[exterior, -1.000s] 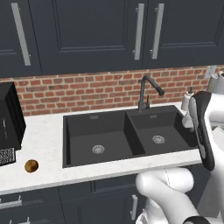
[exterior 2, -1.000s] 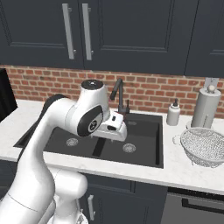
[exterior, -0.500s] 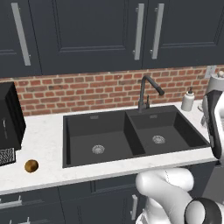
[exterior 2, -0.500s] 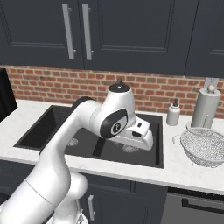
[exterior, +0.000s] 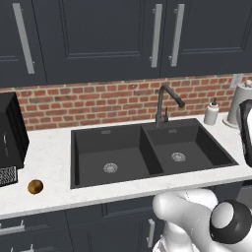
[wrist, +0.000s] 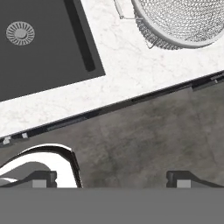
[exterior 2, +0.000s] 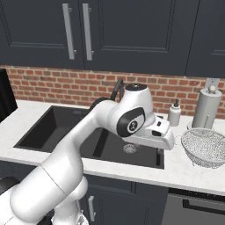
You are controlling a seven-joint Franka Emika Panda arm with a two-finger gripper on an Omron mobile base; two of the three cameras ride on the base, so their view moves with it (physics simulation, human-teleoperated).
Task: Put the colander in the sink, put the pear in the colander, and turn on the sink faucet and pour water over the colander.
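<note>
The counter of pale marbled stone carries everything here, and set into it is the sink, a dark double basin, both halves bare down to their drains. Neither task item is in it yet. The sink faucet rises behind the divider between the basins, its spout angled over the smaller one.

The colander sits on the counter to the right of the sink, just in front of the paper-towel roll and near the soap bottle. It looks like thin wire mesh on a stiffer rim, so it is probably very light and fairly rigid at the edge but springy in the bowl. The rim, or the small loop handle seen beside it in the hand view, seems the sensible place to pinch; a squeeze on the mesh wall may dent it or slip. Being so light, it could skate on the smooth stone if nudged sideways.

The hand hangs out past the counter's front edge with the floor beneath it, its fingers spread wide and holding nothing, the colander still a little way off.

The pear lies far off on the left stretch of counter, beside a black appliance. Small, round and smooth-skinned, it likely rolls easily and bruises under a hard grip; a gentle pinch across its widest part seems best.
</note>
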